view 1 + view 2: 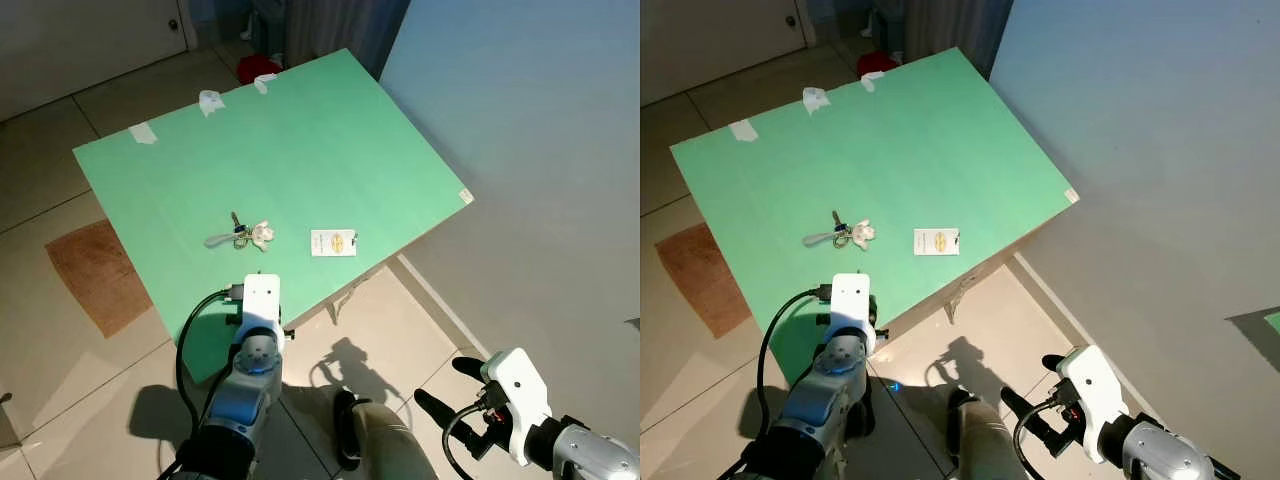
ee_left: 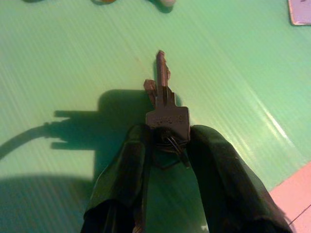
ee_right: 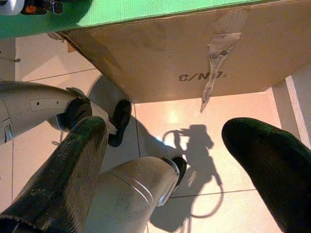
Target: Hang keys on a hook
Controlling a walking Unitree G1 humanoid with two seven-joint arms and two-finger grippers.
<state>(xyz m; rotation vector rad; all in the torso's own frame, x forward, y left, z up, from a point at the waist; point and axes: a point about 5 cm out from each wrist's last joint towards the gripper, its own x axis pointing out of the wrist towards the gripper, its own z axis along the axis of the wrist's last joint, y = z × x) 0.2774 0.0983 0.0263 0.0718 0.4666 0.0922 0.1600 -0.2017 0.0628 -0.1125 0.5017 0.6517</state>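
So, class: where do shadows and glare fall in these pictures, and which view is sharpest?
Left eye view: robot's shadow on the floor. Left wrist view: the left gripper, shut on a key, throws a dark shadow on the green board; sharpest. Right wrist view: glare on tiles below the cardboard box.

A room in a home, seen from above: pale glossy floor tiles (image 1: 60, 330) run to a closed white door (image 1: 90, 40) with a round knob, a brown mat (image 1: 95, 275) lies on the floor, and dark curtains (image 1: 340, 25) hang beside a plain wall (image 1: 530, 150). A makeshift work surface, a green corrugated board (image 1: 300, 150) patched with tape, rests on a cardboard box (image 3: 184, 53) printed "C/NO".
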